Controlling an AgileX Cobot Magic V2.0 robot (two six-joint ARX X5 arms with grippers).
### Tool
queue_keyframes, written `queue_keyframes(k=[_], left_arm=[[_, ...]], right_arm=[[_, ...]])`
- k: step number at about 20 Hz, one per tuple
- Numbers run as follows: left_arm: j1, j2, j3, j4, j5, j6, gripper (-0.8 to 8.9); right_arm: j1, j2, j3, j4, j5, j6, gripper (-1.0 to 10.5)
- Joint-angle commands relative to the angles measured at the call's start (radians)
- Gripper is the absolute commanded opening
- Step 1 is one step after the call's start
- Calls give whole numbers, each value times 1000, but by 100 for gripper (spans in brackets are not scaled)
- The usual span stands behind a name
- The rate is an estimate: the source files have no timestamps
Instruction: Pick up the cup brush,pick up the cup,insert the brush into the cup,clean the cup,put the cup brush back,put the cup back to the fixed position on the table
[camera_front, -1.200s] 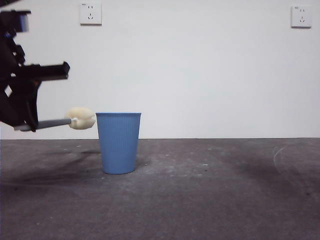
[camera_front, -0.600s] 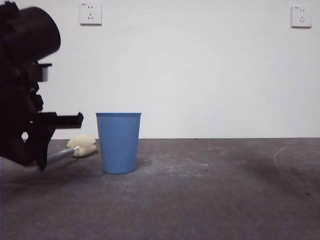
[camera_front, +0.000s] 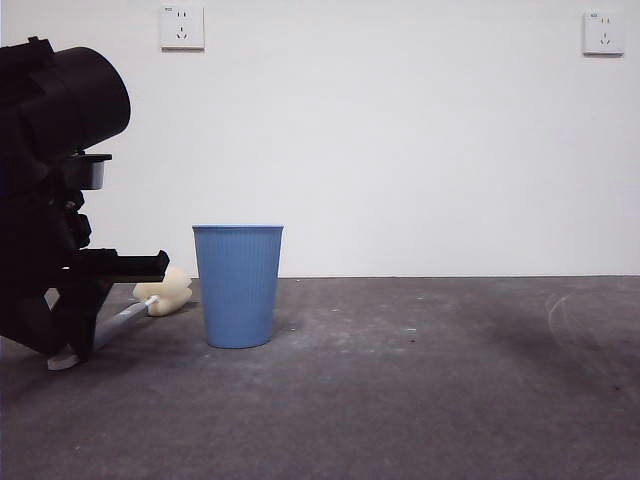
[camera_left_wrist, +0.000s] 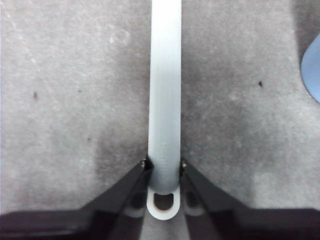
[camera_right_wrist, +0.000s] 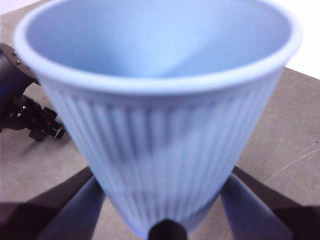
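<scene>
The left hand (camera_left_wrist: 164, 167) is clenched on the brush (camera_left_wrist: 165, 100), its two black jaws pressing the flat handle from both sides close to the looped end. In the front view this hand (camera_front: 70, 335) sits low at the left edge of the bench (camera_front: 420, 400); the brush (camera_front: 150, 300) slopes up and right from it, handle end down by the bench, sponge head just left of a blue cup (camera_front: 237, 285) and apart from it. That cup stands upright on the bench, left of centre.

The right hand (camera_right_wrist: 165, 220) grasps a second blue cup (camera_right_wrist: 160, 100), held with its mouth open toward the camera, a jaw on each side of the lower wall. This hand is out of the front view.

Right of the standing cup the bench lies open to the right edge. Two wall sockets (camera_front: 181, 27) sit high on the far white wall.
</scene>
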Motion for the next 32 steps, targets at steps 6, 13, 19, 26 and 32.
queue_keyframes(k=[6, 13, 19, 26, 32], left_arm=[[-3, -54, -17, -111, 44, 12, 419], [-4, -373, -16, -192, 53, 30, 418], [-36, -753, -16, -342, 158, 46, 417], [-66, -993, -16, -541, 262, 47, 409], [-66, -1013, -16, -612, 262, 92, 409]], right_arm=[[1, 0, 1, 7, 3, 8, -13], [-1, 13, -24, 138, 46, -68, -13], [-92, 41, -271, 567, 18, -126, -13], [-375, 291, -493, 990, -293, -123, -13], [-494, 645, -504, 1332, -413, -122, -13]])
